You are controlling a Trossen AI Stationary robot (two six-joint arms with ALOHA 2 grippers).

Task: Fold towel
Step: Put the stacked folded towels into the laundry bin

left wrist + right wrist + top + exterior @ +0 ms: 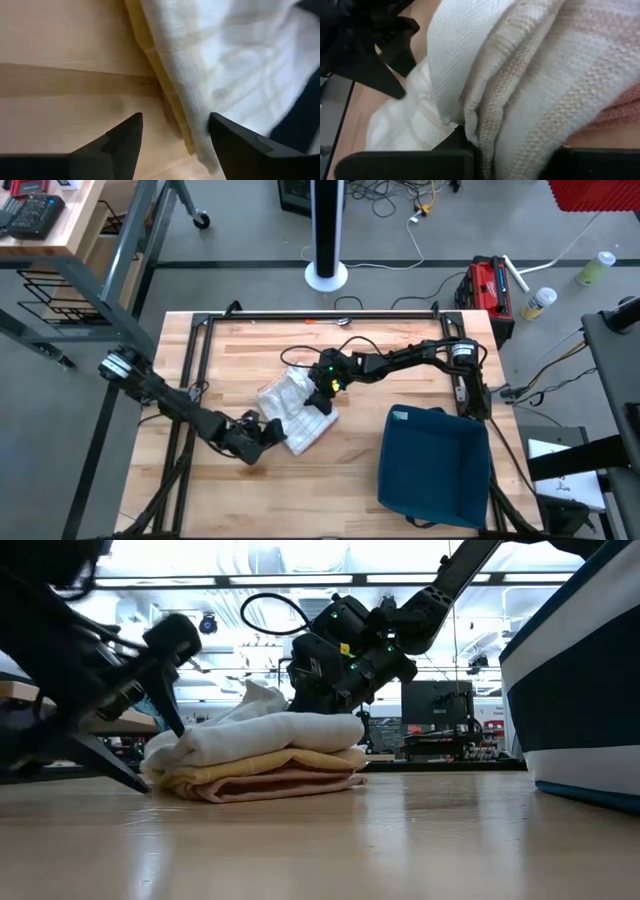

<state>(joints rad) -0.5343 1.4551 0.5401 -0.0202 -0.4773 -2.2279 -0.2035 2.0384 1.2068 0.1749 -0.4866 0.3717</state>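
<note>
Towel (297, 413) lies bunched and partly folded mid-table (250, 490), left of a blue bin (432, 465). Right arm reaches in low from the far right, its claw (322, 392) pinched on the towel's far-right edge, cloth between the fingers. Left arm stretches low from the left, its claw (268, 432) spread wide at the towel's near-left edge, not gripping it.
</note>
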